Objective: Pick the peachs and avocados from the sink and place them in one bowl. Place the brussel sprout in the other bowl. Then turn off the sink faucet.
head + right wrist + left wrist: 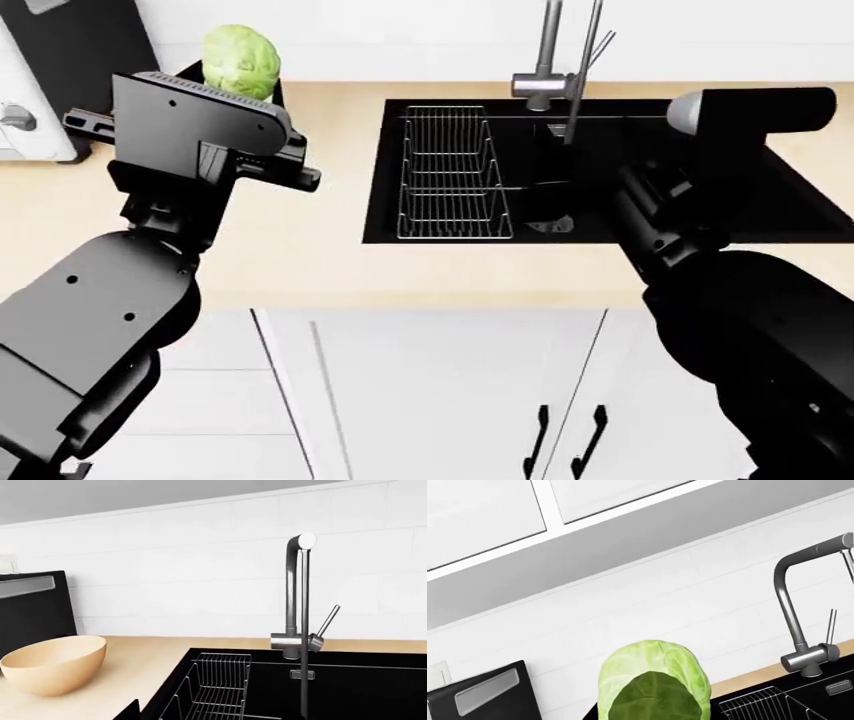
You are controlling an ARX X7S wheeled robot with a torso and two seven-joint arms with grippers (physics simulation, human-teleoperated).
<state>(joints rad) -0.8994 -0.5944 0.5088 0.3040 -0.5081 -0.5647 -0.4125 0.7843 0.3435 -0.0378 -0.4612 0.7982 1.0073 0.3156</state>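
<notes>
1. Left wrist view: the sprout (654, 685) is filling the near foreground, gripped by the left hand, whose fingertips are just showing at the bottom edge. Behind it the faucet (800, 605) is rising over the black sink (827, 690), with the wire rack (760, 705) at the sink's edge.
2. Head view: the left hand (234, 95) is holding the sprout (240, 60) raised above the wooden surface (320, 260), left of the sink (387, 180). The right arm (721, 250) is reaching over the sink; I cannot tell how its hand is set.
3. Right wrist view: water is running from the faucet (293, 595) into the sink (347, 685). A tan bowl (53, 664) is sitting on the surface (133, 675) left of the rack (213, 690).
</notes>
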